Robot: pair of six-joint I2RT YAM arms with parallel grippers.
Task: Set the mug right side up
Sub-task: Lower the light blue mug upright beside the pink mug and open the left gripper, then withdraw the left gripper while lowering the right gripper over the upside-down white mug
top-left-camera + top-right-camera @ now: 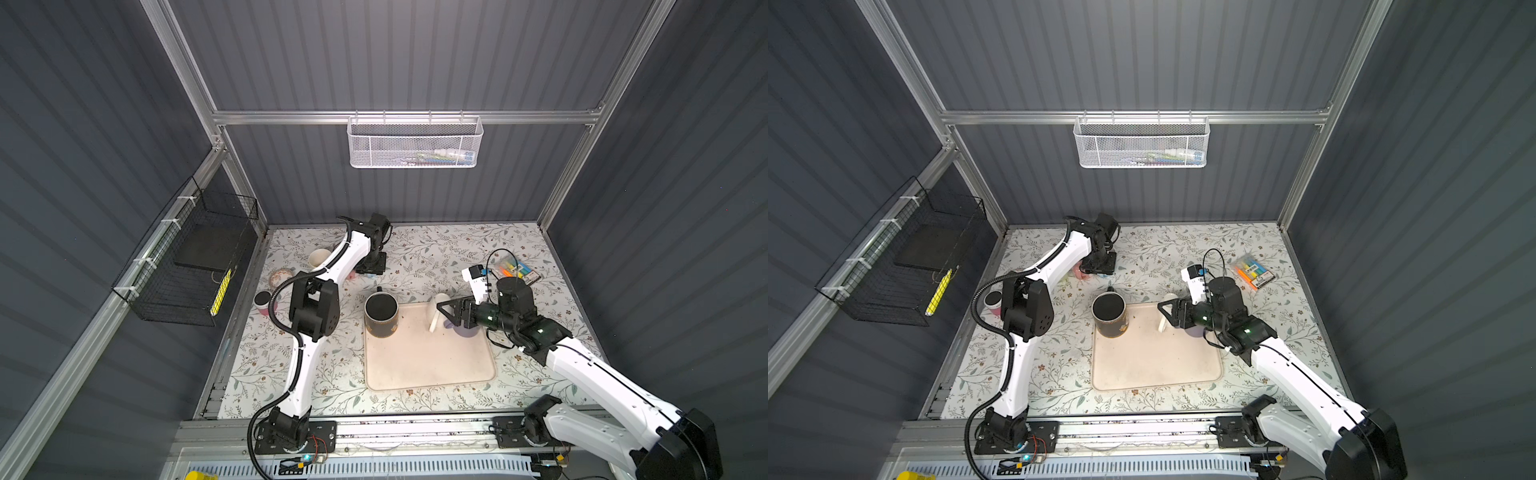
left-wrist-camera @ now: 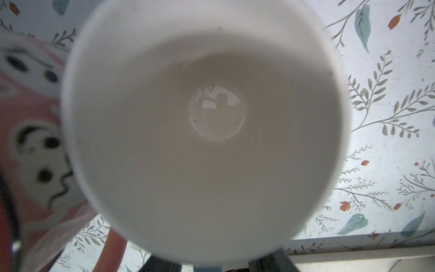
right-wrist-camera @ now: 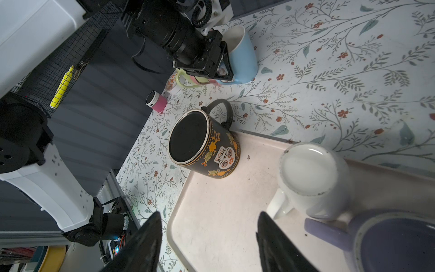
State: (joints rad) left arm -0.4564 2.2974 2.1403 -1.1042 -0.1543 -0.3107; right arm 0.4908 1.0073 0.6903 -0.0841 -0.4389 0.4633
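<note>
Light blue mug (image 3: 244, 58), mouth up, base on the tabletop (image 1: 419, 257) in its far left part, beyond the far left corner of the tray (image 1: 428, 370). Shows its cream inside straight on in the left wrist view. Lies hidden in both top views under the left gripper (image 3: 226, 70).

Left gripper (image 1: 371, 268): points straight down at the mug's rim, fingers part way apart, with a blue bit of the mug between them. Contact with that bit too blurred to tell.

Right gripper (image 3: 208, 214): high over the tray near its far edge, jaws spread wide with nothing between them.

On the tray:
- black skull mug (image 3: 202, 143), bottom up, at the far left corner, handle out over the tabletop
- white mug (image 3: 313, 179), bottom up, just beside the right gripper
- purple mug (image 3: 388, 242), touching or nearly touching the white mug, partly under the right gripper in both top views

Off the tray:
- pink patterned mug (image 2: 30, 122), just beside the light blue mug
- cream cup (image 1: 319, 257), upright, partly under the left forearm
- pink speaker (image 1: 262, 301), at the left edge
- marker pack (image 1: 515, 269), near the far right corner
</note>
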